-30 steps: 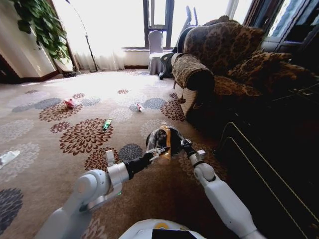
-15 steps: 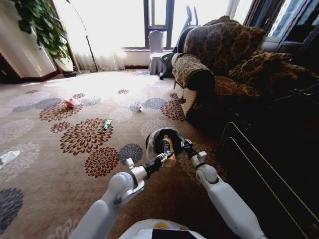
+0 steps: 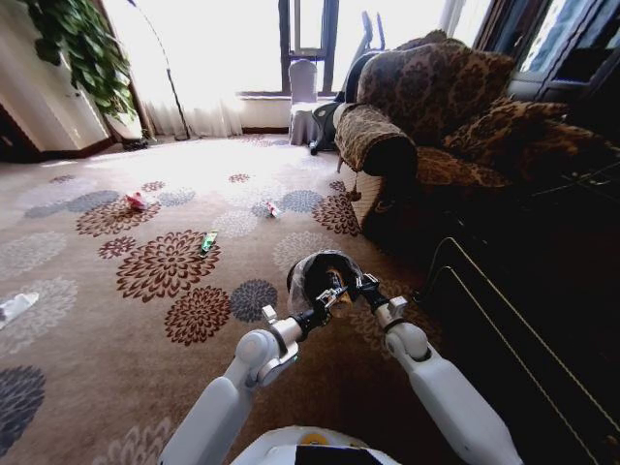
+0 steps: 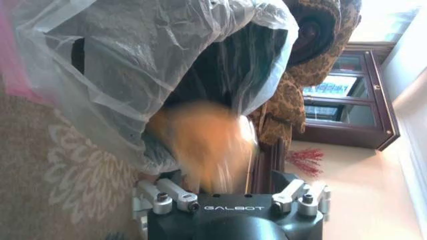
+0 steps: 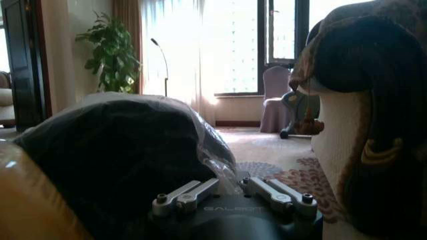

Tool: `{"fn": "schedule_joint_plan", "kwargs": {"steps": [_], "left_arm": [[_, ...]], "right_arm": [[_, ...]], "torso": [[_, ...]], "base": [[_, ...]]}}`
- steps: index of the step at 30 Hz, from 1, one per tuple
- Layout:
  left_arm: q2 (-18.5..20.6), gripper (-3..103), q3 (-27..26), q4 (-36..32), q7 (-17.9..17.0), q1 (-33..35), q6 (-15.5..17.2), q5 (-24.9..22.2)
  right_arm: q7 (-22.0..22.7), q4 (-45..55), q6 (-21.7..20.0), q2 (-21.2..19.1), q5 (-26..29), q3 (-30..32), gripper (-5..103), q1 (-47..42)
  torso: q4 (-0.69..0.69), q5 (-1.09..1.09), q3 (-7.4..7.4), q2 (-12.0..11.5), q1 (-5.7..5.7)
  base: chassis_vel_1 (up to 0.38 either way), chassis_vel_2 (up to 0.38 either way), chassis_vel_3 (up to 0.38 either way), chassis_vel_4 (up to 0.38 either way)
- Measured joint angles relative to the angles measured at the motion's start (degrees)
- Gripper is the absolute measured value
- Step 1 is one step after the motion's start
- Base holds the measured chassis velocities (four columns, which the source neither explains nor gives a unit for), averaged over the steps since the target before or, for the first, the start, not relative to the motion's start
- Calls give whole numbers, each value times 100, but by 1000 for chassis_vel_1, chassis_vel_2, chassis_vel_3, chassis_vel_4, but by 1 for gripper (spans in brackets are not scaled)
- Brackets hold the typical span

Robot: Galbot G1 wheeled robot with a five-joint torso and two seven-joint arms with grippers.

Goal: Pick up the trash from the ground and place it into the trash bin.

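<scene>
**Mia:** What is the robot doing right now?

**Ben:** It is putting one piece of trash in the trash bin (image 3: 312, 276). The left end effector (image 3: 333, 293) is right at the top of the bin. The bin has a crinkly bag around its rim.

**Mia:** Is it holding something?

**Ben:** In the left wrist view an orange wrapper (image 4: 200, 145) sits between its fingers, just at the bin's mouth. It is blurry, but the fingers are open and have let it go.

**Mia:** And the other arm?

**Ben:** The right end effector (image 3: 363, 288) is at the bin's side, and its fingers (image 5: 183, 195) are closed on the bag at the rim. It looks like it is steadying the bin.

**Mia:** What does the robot need next?

**Ben:** The wrapper should end up fully inside the bin, with the fingers wide open. Then there is more to get. A green scrap (image 3: 207, 241), a pink scrap (image 3: 136, 201), a small scrap (image 3: 272, 208) and a white scrap (image 3: 16, 306) lie on the carpet (image 3: 116, 320), well apart from the bin.

**Mia:** Is anything in the way?

**Ben:** The big sofa (image 3: 436, 116) stands near the bin on the right. The floor on the way to the scraps is open.
</scene>
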Motion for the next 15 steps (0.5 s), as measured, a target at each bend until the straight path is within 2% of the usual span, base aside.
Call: {"fn": "schedule_joint_plan", "kwargs": {"steps": [2, 6, 7, 8, 11, 12, 14, 15], "left_arm": [[1, 100, -12, -29, 56, 69, 27, 5], [61, 100, 47, -122, 176, 153, 123, 197], [115, 100, 126, -170, 335, 199, 134, 432], [227, 100, 291, -234, 719, 278, 94, 955], [446, 100, 506, -431, 1518, 434, -9, 1976], [446, 100, 506, -431, 1518, 434, -9, 1976], [633, 100, 564, -568, 2248, 511, -198, 3155], [699, 100, 562, -570, 2476, 516, -332, 3589]], "right_arm": [[1, 7, 0, 1, 2, 18, 0, -18], [0, 31, 0, -12, 10, 43, 0, -41], [0, 56, 0, -16, 34, 65, 0, -61], [1, 123, 0, -12, 89, 132, 0, -113], [0, 250, 4, -33, 106, 295, 0, -276], [0, 250, 4, -33, 106, 295, 0, -276], [-2, 381, -28, -120, 87, 453, 0, -494], [-2, 432, -53, -167, 61, 538, 0, -595]], "torso": [[0, 0, 0, 0, 0], [0, 0, 0, 0, 0], [0, 0, 0, 0, 0], [0, -1, 0, 0, 0], [2, 0, -1, 0, 0], [2, 0, -1, 0, 0], [1, 1, -1, 0, 0], [0, 0, -1, 0, 0]], "base": [[0, 0, 0, 0], [0, 0, 0, 0], [0, 0, 0, 0], [0, 0, 0, 0], [0, 0, 0, 0], [0, 0, 0, 0], [0, 0, 0, 0], [0, 0, 0, 0]]}}
